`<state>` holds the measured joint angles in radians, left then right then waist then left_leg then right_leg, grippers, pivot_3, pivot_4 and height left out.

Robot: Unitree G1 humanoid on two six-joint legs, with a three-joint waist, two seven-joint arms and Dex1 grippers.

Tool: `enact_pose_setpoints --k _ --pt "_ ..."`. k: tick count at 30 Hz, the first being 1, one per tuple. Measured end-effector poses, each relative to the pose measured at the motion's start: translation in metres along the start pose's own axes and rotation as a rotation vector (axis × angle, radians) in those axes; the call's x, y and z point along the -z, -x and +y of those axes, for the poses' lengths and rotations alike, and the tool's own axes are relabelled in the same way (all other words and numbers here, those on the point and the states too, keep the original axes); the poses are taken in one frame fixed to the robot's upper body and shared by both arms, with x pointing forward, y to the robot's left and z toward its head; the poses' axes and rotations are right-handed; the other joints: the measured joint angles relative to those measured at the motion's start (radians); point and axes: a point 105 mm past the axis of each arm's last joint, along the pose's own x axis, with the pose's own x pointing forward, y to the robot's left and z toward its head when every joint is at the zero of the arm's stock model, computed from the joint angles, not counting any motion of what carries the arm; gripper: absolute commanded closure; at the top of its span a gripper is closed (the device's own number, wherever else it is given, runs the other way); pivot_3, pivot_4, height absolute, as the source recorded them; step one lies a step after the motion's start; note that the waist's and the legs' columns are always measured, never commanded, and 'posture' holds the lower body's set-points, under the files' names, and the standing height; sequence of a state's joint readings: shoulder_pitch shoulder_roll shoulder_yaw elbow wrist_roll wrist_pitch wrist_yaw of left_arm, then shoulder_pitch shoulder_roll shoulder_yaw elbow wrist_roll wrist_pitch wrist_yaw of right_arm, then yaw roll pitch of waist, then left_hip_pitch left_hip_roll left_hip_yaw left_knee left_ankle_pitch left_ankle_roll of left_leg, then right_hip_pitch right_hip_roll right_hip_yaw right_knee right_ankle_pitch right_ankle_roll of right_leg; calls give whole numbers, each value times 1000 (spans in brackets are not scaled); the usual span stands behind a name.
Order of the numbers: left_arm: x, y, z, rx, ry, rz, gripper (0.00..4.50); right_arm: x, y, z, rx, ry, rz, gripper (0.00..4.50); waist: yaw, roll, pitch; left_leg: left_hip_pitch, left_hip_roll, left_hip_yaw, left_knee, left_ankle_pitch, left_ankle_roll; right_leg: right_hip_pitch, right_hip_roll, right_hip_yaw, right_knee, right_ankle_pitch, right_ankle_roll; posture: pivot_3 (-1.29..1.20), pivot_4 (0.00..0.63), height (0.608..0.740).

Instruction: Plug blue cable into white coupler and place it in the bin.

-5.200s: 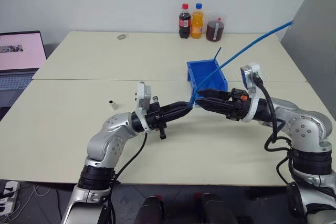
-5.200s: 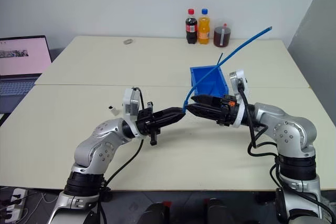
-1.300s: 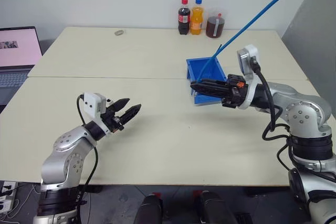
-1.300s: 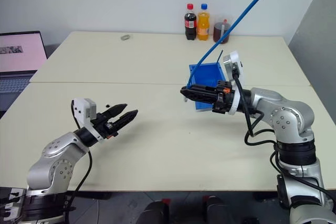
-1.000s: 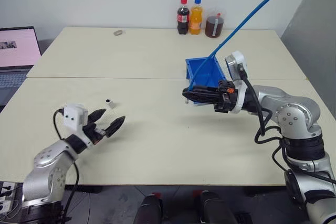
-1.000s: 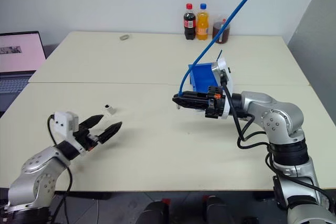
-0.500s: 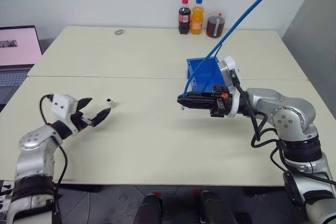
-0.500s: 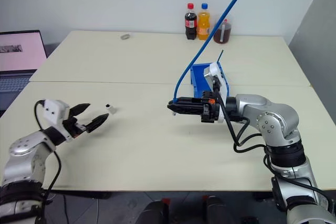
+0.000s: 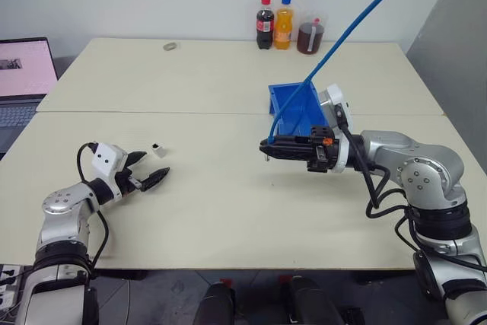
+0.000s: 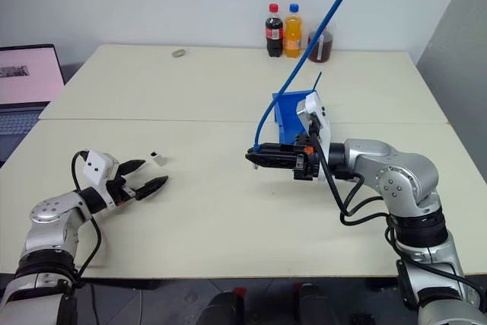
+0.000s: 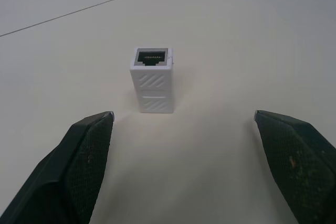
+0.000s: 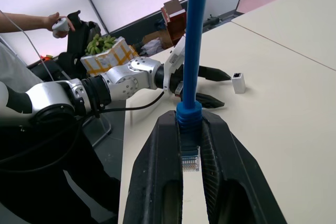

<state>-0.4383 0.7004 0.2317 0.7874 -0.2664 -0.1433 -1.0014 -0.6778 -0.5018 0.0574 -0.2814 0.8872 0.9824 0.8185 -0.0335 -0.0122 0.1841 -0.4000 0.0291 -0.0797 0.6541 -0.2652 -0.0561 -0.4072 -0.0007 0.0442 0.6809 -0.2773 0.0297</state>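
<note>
While the right gripper [image 9: 268, 144] is clenched on the blue cable [image 9: 342, 36] close to its plug, the rest of the cable rises stiffly from the fingers, up and away toward the far right side of the table [image 9: 228, 81], so its long axis is a steep diagonal with the free end high in the air. In the right wrist view the clear plug [image 12: 190, 160] lies between the two black fingers, with its contacts facing the camera, and the cable runs straight on from it. This gripper is held level above the table and points toward the robot's left.

The white coupler [image 9: 157, 148] stands upright on the table at the near left, its long axis vertical, with one dark socket opening [image 11: 151, 57] at its top end. The left gripper [image 9: 147, 169] is just beside it, low over the table, and its fingers are spread wide, released, with nothing between them; the coupler is a little beyond the fingertips [image 11: 89, 135] and touches neither.

The bin [image 9: 295, 106] sits on the table behind the right gripper, with its long axis running away from the robot. Three drink containers [image 9: 287, 27] stand at the far edge of the table.
</note>
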Motion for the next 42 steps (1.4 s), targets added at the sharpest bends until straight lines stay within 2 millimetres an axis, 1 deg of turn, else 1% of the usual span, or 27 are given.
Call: enact_pose_setpoints --k 8,13,16,20,26,27,32,42 --pt "-2 -16 2 1 10 -1 0 0 1 0 13 2 3 4320 1 0 0 0 0 0 0 0 0 0 0 0 0 0 0 0 150 740" --pt "-8 -27 1 9 23 -14 0 0 1 -1 15 1 8 4320 0 0 0 0 0 0 0 0 0 0 0 0 0 0 0 0 150 740" --pt "-9 -30 0 15 14 -13 466 0 1 0 16 1 10 4320 0 0 0 0 0 0 0 0 0 0 0 0 0 0 0 0 150 740" --pt "-3 -32 -2 22 21 5 1318 0 1 0 17 2 12 4320 0 0 0 0 0 0 0 0 0 0 0 0 1 0 0 0 150 740" --pt "-1 -31 -3 21 20 5 2377 4 2 1 24 -5 19 4320 0 0 0 0 0 0 0 0 0 0 0 0 1 0 0 0 150 740" --pt "0 -30 -3 20 21 5 2650 5 2 1 27 -10 20 4320 0 0 0 0 0 0 0 0 0 0 0 0 1 0 0 0 150 740" --pt "2 -27 -2 8 29 3 3707 7 3 0 36 -16 21 4321 -1 0 0 1 0 0 0 0 0 0 0 0 2 0 0 0 150 740" --pt "0 -29 -3 19 26 3 3708 6 2 -1 38 -15 19 4321 -1 0 0 1 0 0 1 0 0 0 0 0 2 0 0 0 150 740"
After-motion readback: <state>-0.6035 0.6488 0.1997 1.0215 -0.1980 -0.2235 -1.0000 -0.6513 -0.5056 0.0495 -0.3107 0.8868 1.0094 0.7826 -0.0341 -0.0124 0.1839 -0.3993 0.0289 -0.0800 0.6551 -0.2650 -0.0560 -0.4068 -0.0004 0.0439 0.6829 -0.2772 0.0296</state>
